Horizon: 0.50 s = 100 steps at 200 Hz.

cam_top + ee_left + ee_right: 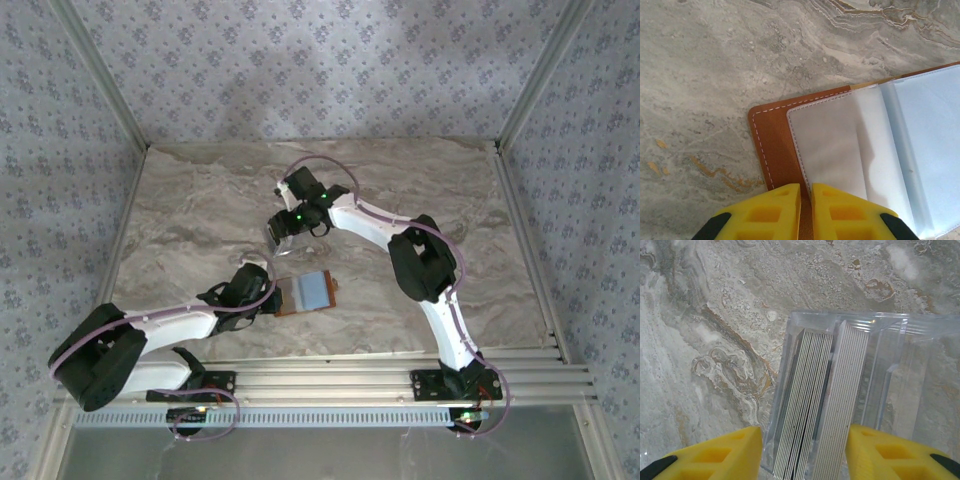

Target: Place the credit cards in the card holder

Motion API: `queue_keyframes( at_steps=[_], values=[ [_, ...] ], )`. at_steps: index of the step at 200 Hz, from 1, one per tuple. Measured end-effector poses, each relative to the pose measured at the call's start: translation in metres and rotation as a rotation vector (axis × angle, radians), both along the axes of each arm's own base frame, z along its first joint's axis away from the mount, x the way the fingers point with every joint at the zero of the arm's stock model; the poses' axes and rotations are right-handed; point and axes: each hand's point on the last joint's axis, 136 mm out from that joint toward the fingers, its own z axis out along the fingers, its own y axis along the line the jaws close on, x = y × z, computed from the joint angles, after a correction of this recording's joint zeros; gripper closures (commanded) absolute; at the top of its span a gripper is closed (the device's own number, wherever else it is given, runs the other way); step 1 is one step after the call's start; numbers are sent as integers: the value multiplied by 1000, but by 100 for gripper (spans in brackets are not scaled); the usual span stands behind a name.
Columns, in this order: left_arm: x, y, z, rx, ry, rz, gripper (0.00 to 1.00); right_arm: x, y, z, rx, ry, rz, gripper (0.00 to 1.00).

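Pinching the card holder's [774, 150] brown edge, left gripper [806, 187] is nearly closed on it; the holder lies open on the marble table [700, 75]. Right gripper [804, 434] is spread, straddling credit cards [812, 390] standing upright in a clear box [900, 325].

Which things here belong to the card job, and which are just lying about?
For the job: credit cards, open brown card holder, left gripper, right gripper.
Just there: clear plastic box around the cards, marble tabletop.

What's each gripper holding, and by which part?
Left gripper pinches the card holder by its brown cover edge; right gripper straddles the credit cards, contact unclear.
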Motion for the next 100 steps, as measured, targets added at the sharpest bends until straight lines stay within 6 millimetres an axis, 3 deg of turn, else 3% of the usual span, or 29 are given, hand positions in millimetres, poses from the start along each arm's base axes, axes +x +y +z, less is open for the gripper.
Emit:
queue_keyframes(
  at_steps=[47, 100],
  values=[
    [0, 0, 1, -2, -2, 0, 85, -1, 1, 0, 17, 16, 11, 47],
    [0, 0, 0, -2, -2, 0, 85, -4, 2, -3, 44, 52, 32, 51]
  ],
)
